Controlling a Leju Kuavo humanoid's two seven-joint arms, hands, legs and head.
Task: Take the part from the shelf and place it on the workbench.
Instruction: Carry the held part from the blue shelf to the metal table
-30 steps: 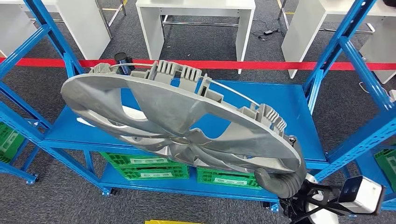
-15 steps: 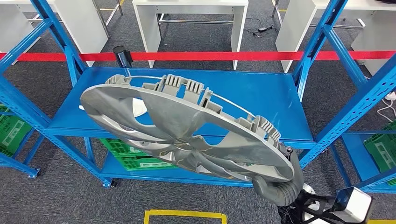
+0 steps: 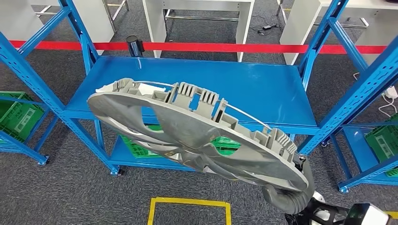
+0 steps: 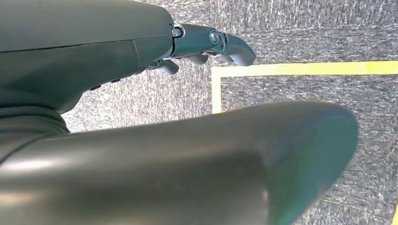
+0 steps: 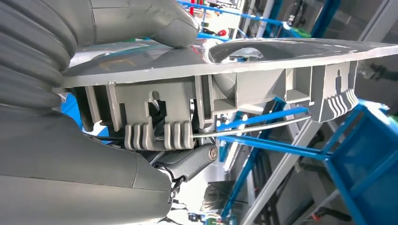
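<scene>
The part is a large grey wheel cover with curved spokes, rim clips and a thin wire ring. It hangs tilted in the air in front of the blue shelf, clear of its top board. My right hand grips the part's near rim at the lower right. In the right wrist view the thumb presses on the part's face with the dark fingers under the rim clips. My left hand hangs over grey carpet, fingers stretched out and holding nothing.
Green crates sit on the shelf's lower board, and more stand in the racks at left and right. Red barrier tape and white tables lie beyond. A yellow floor marking is near my feet.
The whole picture has shifted: the camera has backed away from the shelf, and more carpet and the yellow marking have come into view. The part stays in my right hand.
</scene>
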